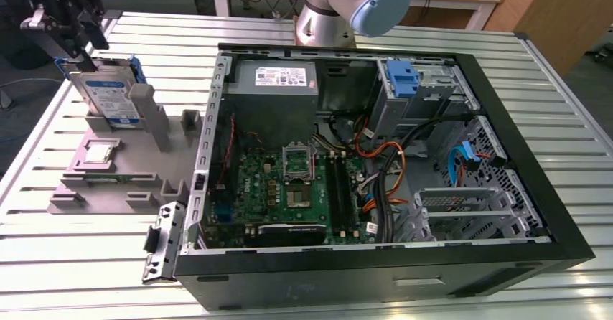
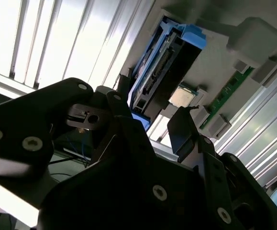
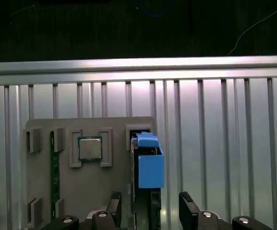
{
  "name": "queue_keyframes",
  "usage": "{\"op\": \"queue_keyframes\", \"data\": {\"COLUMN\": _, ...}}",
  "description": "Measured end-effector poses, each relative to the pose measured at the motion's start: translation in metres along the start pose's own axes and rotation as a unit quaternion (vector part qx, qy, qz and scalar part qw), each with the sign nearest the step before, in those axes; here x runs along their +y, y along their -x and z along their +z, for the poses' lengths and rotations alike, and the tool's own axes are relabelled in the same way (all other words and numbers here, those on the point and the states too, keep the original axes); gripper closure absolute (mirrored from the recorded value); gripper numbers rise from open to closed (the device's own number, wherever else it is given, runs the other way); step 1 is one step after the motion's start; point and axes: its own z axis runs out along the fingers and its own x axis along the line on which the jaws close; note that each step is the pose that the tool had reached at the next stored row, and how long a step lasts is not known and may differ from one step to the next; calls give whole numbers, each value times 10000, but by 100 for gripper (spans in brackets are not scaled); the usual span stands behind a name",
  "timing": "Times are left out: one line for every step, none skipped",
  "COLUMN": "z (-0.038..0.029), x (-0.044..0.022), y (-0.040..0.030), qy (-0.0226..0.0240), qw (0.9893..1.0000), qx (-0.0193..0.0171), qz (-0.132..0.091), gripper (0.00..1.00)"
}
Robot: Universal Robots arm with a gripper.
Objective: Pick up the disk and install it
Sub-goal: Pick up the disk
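My black fingers (image 3: 188, 211) stand wide apart and hold nothing, poised just over the top edge of the flat silver-metal disk (image 3: 150, 165) framed in bright blue plastic. The disk stands upright in a slotted grey plastic holder (image 1: 125, 169) at the upper left of the exterior view. A small square silver chip (image 1: 100, 151) lies in the same holder. Beyond it, the ribbed metal surface (image 1: 77, 255) carries an open black computer case (image 1: 383, 266).

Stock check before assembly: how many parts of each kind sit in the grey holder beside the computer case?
disk: 1
processor chip: 1
green memory module: 1
Total: 3
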Motion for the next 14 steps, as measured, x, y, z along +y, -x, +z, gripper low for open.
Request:
{"op": "queue_keyframes", "data": {"z": 7, "x": 1, "y": 0, "qy": 3, "qw": 10000, "qx": 0, "qz": -12, "gripper": 41}}
{"op": "queue_keyframes", "data": {"z": 14, "x": 1, "y": 0, "qy": 6, "qw": 10000, "qx": 0, "qz": -24, "gripper": 41}}
{"op": "queue_keyframes", "data": {"z": 20, "x": 2, "y": -1, "qy": 8, "qw": 10000, "qx": 0, "qz": -33, "gripper": 41}}
{"op": "queue_keyframes", "data": {"z": 27, "x": 2, "y": -1, "qy": 12, "qw": 10000, "qx": 1, "qz": -42, "gripper": 41}}
{"op": "queue_keyframes", "data": {"z": 35, "x": 3, "y": -1, "qy": 15, "qw": 10000, "qx": 1, "qz": -51, "gripper": 41}}
{"op": "queue_keyframes", "data": {"z": 40, "x": 3, "y": -1, "qy": 18, "qw": 10000, "qx": 1, "qz": -58, "gripper": 41}}
{"op": "queue_keyframes", "data": {"z": 42, "x": 3, "y": -1, "qy": 20, "qw": 10000, "qx": 1, "qz": -64, "gripper": 41}}
{"op": "queue_keyframes", "data": {"z": 42, "x": 3, "y": -1, "qy": 21, "qw": 10000, "qx": 2, "qz": -66, "gripper": 41}}
{"op": "queue_keyframes", "data": {"z": 42, "x": 3, "y": -1, "qy": 21, "qw": 10000, "qx": 2, "qz": -66, "gripper": 41}}
{"op": "queue_keyframes", "data": {"z": 43, "x": 3, "y": -1, "qy": 20, "qw": 10000, "qx": 1, "qz": -67, "gripper": 41}}
{"op": "queue_keyframes", "data": {"z": 44, "x": 3, "y": -1, "qy": 19, "qw": 10000, "qx": 1, "qz": -67, "gripper": 41}}
{"op": "queue_keyframes", "data": {"z": 44, "x": 3, "y": -1, "qy": 19, "qw": 10000, "qx": 1, "qz": -67, "gripper": 41}}
{"op": "queue_keyframes", "data": {"z": 44, "x": 3, "y": -1, "qy": 19, "qw": 10000, "qx": 1, "qz": -67, "gripper": 41}}
{"op": "queue_keyframes", "data": {"z": 48, "x": 3, "y": -1, "qy": 18, "qw": 10000, "qx": 0, "qz": -67, "gripper": 41}}
